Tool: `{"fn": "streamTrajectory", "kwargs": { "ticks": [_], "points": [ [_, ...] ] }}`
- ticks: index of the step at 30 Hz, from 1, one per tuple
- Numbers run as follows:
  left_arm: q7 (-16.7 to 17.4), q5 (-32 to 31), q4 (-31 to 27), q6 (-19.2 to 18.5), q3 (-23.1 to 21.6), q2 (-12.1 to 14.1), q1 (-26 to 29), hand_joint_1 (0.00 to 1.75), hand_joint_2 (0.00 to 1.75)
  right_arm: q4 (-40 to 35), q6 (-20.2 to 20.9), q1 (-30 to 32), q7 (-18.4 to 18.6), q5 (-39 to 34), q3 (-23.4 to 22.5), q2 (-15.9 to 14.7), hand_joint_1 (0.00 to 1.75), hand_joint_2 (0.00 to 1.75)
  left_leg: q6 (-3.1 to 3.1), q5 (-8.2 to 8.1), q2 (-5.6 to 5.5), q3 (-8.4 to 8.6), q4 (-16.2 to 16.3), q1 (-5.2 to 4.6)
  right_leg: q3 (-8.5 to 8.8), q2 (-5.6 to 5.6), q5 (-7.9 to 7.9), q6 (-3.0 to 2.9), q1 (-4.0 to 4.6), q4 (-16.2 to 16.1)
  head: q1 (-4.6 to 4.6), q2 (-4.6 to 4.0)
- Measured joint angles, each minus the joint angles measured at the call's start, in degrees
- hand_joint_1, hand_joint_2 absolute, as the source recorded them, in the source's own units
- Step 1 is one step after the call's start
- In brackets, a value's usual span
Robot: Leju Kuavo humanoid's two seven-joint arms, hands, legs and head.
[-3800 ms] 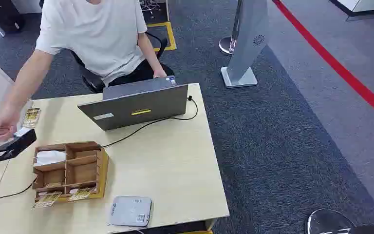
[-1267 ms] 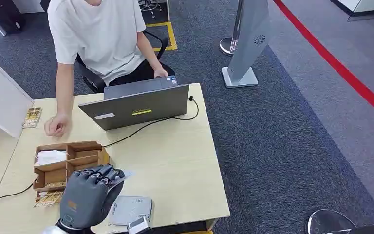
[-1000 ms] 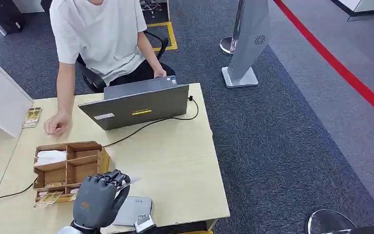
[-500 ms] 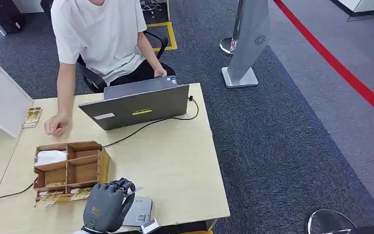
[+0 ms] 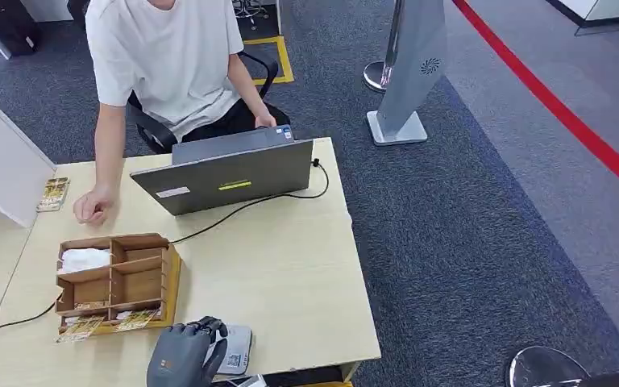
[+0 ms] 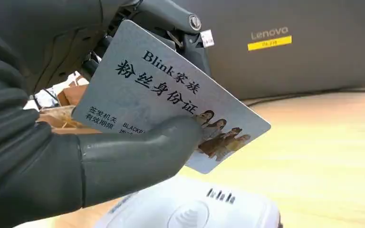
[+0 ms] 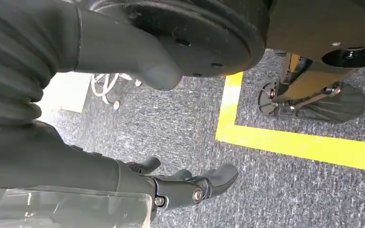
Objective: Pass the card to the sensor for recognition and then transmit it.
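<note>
card held over the reader at the desk's near edge

- left hand (image 5: 184, 357): at the 6 o'clock edge of the wooden desk (image 5: 290, 266), fingers folded over the front of the reader. in the left wrist view the left hand (image 6: 66, 142) pinches the card (image 6: 171, 95) between its thick thumb and the darker fingers behind.
- card: grey-blue, printed with "blink" and chinese characters, a small group picture near one corner. tilted, held just above the reader, not plainly touching it.
- reader (image 5: 234, 348): flat white-grey sensor pad with rounded corners, lying on the desk at 6 o'clock; in the left wrist view the reader (image 6: 195, 211) shows a wave mark on its top face.
- right hand (image 7: 180, 183): hanging over grey carpet (image 7: 180, 123) crossed by a yellow floor line (image 7: 304, 147); fingers loosely apart, holding nothing.
- compartment box (image 5: 117, 282): brown, divided, at 9 o'clock from the reader; white paper in one far cell, yellow-patterned cards along its near side.
- laptop (image 5: 226, 173): grey, lid up with its back to the robot, at 12 o'clock on the desk; a black cable (image 5: 242, 205) runs from its side across the top.
- person (image 5: 169, 56): white shirt, seated behind the laptop at 12 o'clock, one hand (image 5: 93, 207) resting on the desk at 10 o'clock.
- red barrier belt (image 5: 564, 113): runs above the carpet at 2 o'clock.
</note>
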Motion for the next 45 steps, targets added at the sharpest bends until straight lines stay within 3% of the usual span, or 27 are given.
{"fn": "streamTrajectory", "kwargs": {
  "ticks": [10, 31, 36, 38, 41, 45],
  "points": [
    [2.1, 2.2, 1.4, 0.0, 0.0, 0.5, 1.3, 1.75, 1.75, 0.0, -0.2, 0.1, 0.4, -0.6, 0.0, 0.0, 0.00, 1.75, 0.00, 0.00, -0.01, 0.00, 0.0, 0.00, 0.00, -0.01, -0.01, 0.01, 0.00, 0.0, 0.02, 0.00],
    [2.6, 2.7, 4.5, 0.1, 0.4, 0.3, 1.8, 1.75, 1.75, 0.0, -0.2, 0.2, 0.3, -0.5, 0.0, 0.0, 0.00, 1.75, 0.00, -0.01, -0.09, 0.00, 0.0, -0.01, 0.07, -0.05, -0.06, 0.07, 0.00, 0.0, 0.02, 0.00],
    [-0.6, 0.9, 4.8, 3.8, 1.8, -0.9, 1.6, 1.75, 1.75, 0.1, -0.1, 0.3, 0.5, 1.3, 0.0, 0.0, 0.00, 1.75, 0.02, 0.03, -0.13, 0.04, 0.0, -0.01, 0.08, -0.08, -0.06, 0.08, 0.00, 0.0, 0.00, 0.00],
    [-2.9, -1.5, 3.7, 3.3, 3.3, -2.0, 0.6, 1.75, 1.75, 0.1, 0.0, 0.2, 0.5, 2.6, 0.0, 0.0, 0.00, 1.75, 0.03, 0.07, -0.21, 0.02, 0.0, -0.01, 0.06, -0.16, -0.04, 0.08, 0.00, 0.0, 0.00, 0.00],
    [-7.0, -6.4, -2.5, -1.9, 7.2, -4.9, -2.7, 1.75, 1.75, 0.2, 0.1, 0.2, 0.5, 5.0, 0.0, 0.0, 0.00, 1.75, 0.04, 0.23, -0.40, -0.05, 0.0, -0.01, 0.07, -0.30, 0.02, 0.09, 0.00, 0.0, 0.02, 0.00],
    [-7.4, -10.2, -12.1, -5.3, 10.5, -6.8, -9.1, 1.75, 1.75, 0.3, 0.2, 0.1, 0.3, 7.4, 0.0, 0.0, 0.00, 1.75, 0.03, 0.24, -0.41, -0.06, 0.0, 0.00, 0.10, -0.31, 0.06, 0.05, 0.00, 0.0, 0.02, 0.00]
  ]
}}
